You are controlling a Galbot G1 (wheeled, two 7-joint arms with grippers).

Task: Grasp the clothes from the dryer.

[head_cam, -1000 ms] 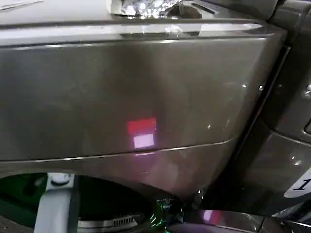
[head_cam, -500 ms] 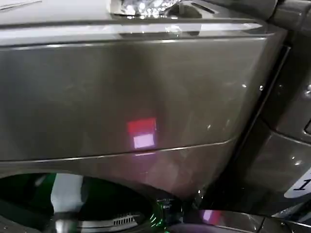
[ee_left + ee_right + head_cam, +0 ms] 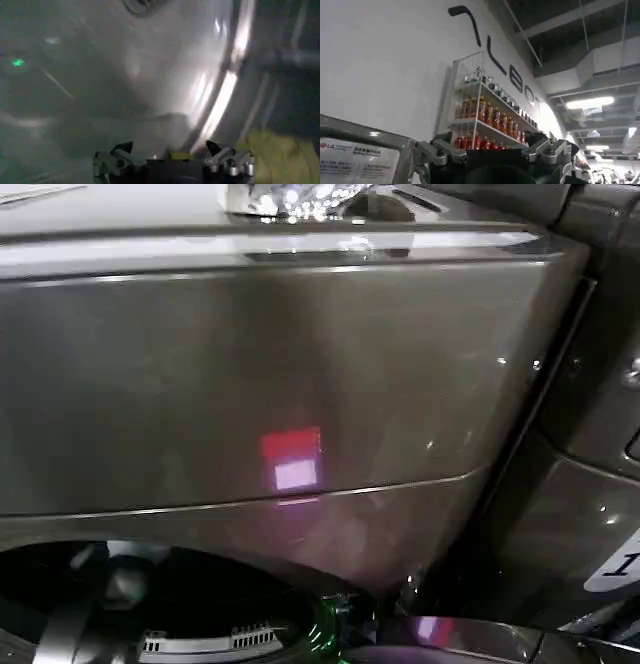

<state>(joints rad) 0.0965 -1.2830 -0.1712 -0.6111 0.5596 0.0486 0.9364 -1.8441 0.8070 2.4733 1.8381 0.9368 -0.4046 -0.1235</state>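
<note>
Yellow-green clothes (image 3: 280, 152) just beside the left gripper's (image 3: 172, 150) spread fingers (image 3: 220, 149).

left gripper (image 3: 172, 150) jaws spread | inside dryer (image 3: 150, 75) | clothes (image 3: 280, 155) beside

Head camera looking down close onto the dryer (image 3: 280, 384) front, left wrist camera peering inside its drum, right wrist camera tilting up toward a bottle shelf (image 3: 490, 120)

White wall (image 3: 385, 65) bearing large dark lettering (image 3: 490, 55), with a wire shelf rack (image 3: 480, 107) of red and orange bottles (image 3: 490, 117) fixed to it, beneath a dark open ceiling (image 3: 580, 45) with exposed ducts and a lit strip light (image 3: 587, 102).
</note>
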